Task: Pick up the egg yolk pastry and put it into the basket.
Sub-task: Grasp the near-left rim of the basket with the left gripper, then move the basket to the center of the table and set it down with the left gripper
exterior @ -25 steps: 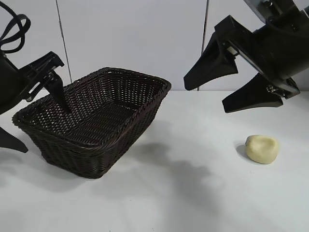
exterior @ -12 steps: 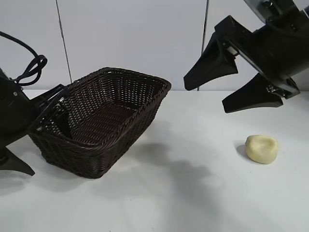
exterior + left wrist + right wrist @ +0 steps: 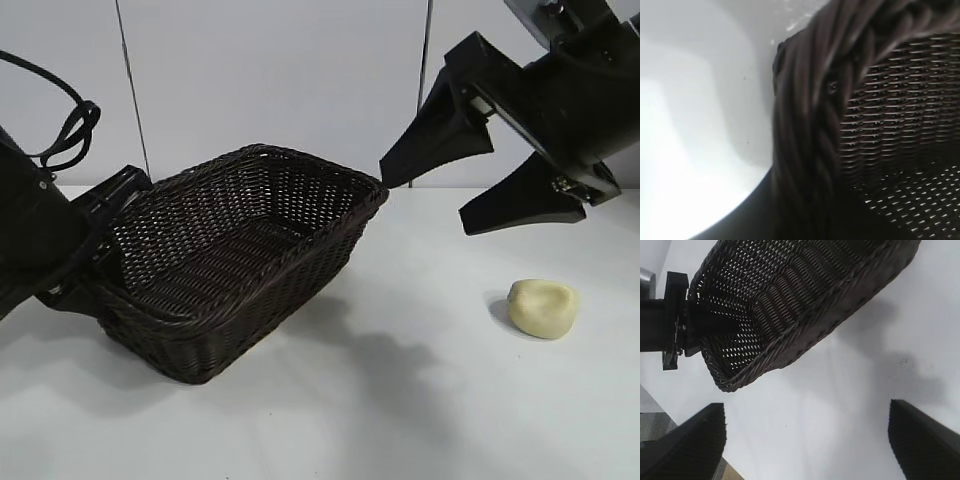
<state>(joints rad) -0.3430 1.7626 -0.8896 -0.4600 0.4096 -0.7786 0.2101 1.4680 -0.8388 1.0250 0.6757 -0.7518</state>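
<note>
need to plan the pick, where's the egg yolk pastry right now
In the exterior view the egg yolk pastry lies on the white table at the right, below the open right pincer and well apart from the basket.

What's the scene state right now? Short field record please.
pastry: egg yolk pastry lies on the white table, right of the basket, untouched
basket: dark wicker basket on the table, nothing visible inside
left gripper: left gripper at the basket's left end, one finger inside the wall, closed on the braided rim
right gripper: right gripper open, hovering above the table between basket and pastry
task status: pastry not yet picked up
</note>
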